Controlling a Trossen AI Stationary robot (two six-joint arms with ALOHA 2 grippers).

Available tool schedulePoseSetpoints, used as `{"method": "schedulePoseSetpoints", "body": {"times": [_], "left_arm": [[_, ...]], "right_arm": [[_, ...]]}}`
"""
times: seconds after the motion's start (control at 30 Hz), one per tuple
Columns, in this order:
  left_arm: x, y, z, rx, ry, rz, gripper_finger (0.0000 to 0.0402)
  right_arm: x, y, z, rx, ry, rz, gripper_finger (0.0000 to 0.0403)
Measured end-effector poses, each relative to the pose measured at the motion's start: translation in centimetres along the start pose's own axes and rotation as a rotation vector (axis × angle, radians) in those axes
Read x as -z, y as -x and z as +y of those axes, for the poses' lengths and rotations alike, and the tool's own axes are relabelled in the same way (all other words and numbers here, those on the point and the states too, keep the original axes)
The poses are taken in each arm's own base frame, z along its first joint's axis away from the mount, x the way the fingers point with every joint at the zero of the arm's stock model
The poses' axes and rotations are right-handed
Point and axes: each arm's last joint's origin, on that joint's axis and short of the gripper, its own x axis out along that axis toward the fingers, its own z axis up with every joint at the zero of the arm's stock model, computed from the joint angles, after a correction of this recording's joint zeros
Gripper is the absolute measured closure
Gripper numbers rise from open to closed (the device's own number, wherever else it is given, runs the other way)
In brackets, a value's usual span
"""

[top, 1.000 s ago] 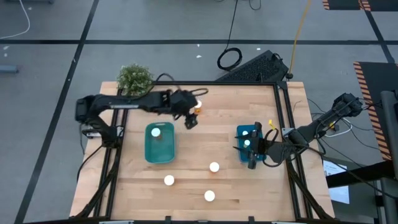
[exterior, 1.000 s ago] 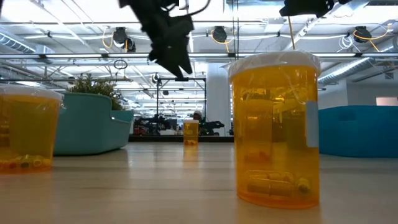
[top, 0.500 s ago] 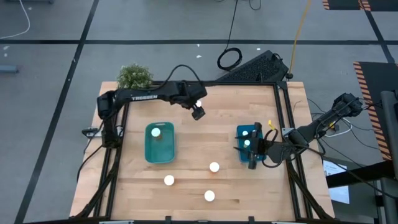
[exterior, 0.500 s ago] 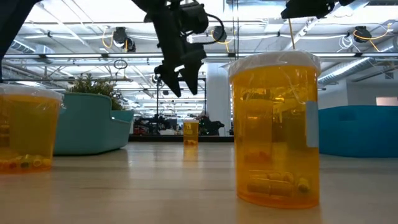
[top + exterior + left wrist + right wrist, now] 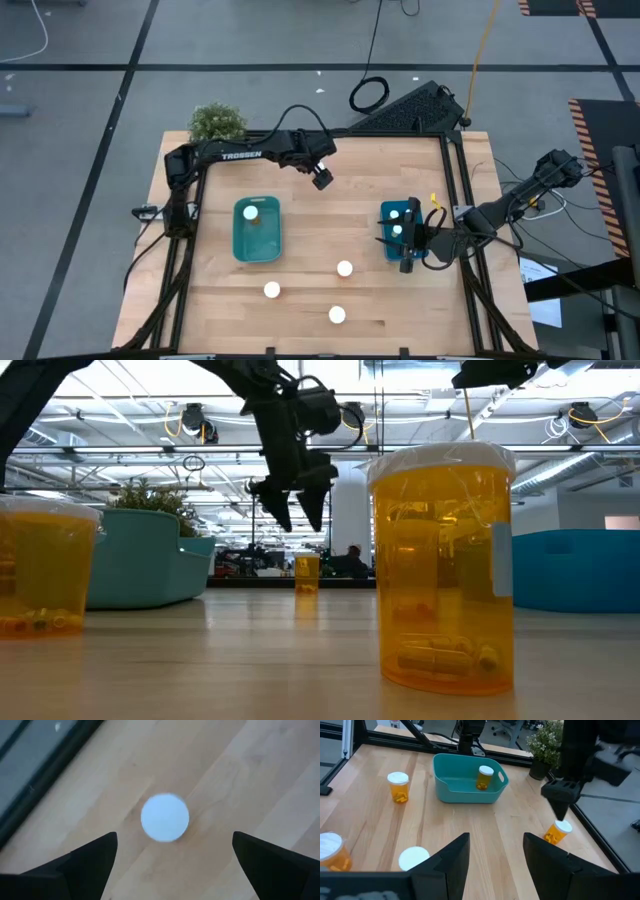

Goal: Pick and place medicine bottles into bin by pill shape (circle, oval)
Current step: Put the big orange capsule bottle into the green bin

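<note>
Wooden worktop (image 5: pixel 320 240) sat inside a black frame on grey floor, with a potted plant (image 5: pixel 216 124) at its far left corner. Left gripper (image 5: pixel 322 179) hovered near the far edge, fingers spread wide, directly above a small amber bottle (image 5: pixel 557 831) whose white cap (image 5: pixel 165 817) showed between the fingers in the left wrist view; not yet touching. Judged light, rigid plastic, smooth-sided and easily tipped; the best hold looked to be across the body just under the cap, fingers either side. Three more white-capped bottles stood loose toward the near edge: one (image 5: pixel 345 268) centre, one (image 5: pixel 272 290) left of it, one (image 5: pixel 337 315) nearest the edge. Teal bin (image 5: pixel 256 230) on the left half held one amber bottle (image 5: pixel 251 212) standing at its far end. Blue bin (image 5: pixel 400 232) near the right edge held two capped bottles, as far as could be made out. Right gripper (image 5: pixel 404 258) hung still high above the blue bin, fingers apart, holding nothing. Pill shapes unreadable from above; the low view showed oblong capsules in the closest bottle (image 5: pixel 441 565).
</note>
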Motion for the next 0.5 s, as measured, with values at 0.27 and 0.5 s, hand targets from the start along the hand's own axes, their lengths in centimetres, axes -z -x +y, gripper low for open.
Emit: {"method": "schedulePoseSetpoints", "body": {"times": [0.27, 0.5], "left_arm": [[-0.2, -2.3, -0.5, -0.001, -0.006, -0.006, 0.0002], [-0.4, -3.4, -0.2, -0.033, 0.005, -0.012, 0.0002]], "right_arm": [[0.0, 0.0, 0.0, 0.000, 0.002, -0.002, 0.0222], [-0.1, 0.0, 0.0, 0.000, 0.002, -0.006, 0.0222]]}}
